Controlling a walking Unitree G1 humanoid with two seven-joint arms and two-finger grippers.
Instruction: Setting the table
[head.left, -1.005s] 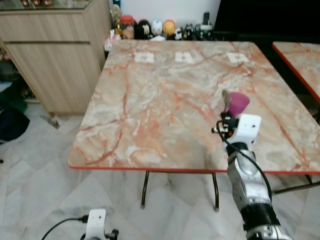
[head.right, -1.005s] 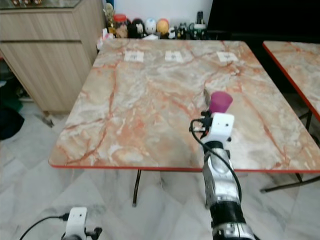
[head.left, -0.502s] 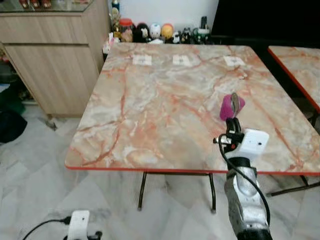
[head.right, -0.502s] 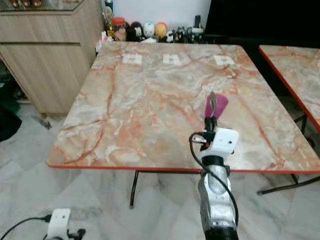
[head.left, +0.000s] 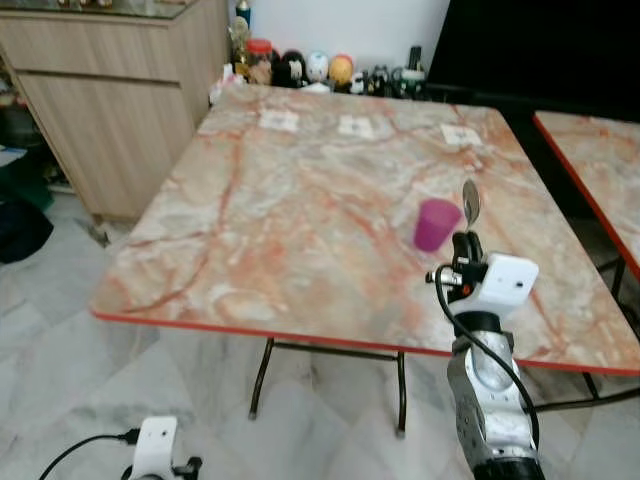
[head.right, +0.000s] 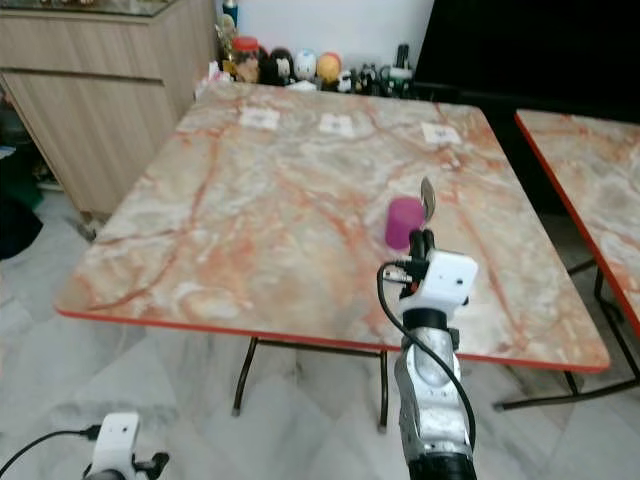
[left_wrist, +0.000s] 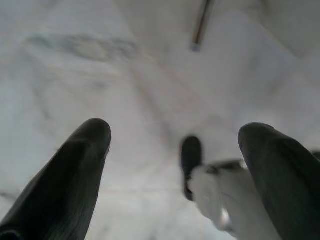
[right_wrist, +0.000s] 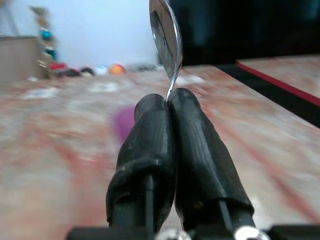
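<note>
One spoon (head.left: 470, 202) pinched upright in the right gripper (head.left: 462, 243) above the bench (head.left: 300, 230), near its front right corner.
Head views: a purple cup (head.left: 435, 224) stands on the bench toward its right edge, just beyond the gripper; the left gripper (head.left: 160, 455) hangs low over the floor (head.left: 60, 360). Left wrist view: its fingers (left_wrist: 75, 175) are spread wide above pale floor. Right wrist view: fingers (right_wrist: 150, 150) pressed together on the spoon handle, bowl up.
</note>
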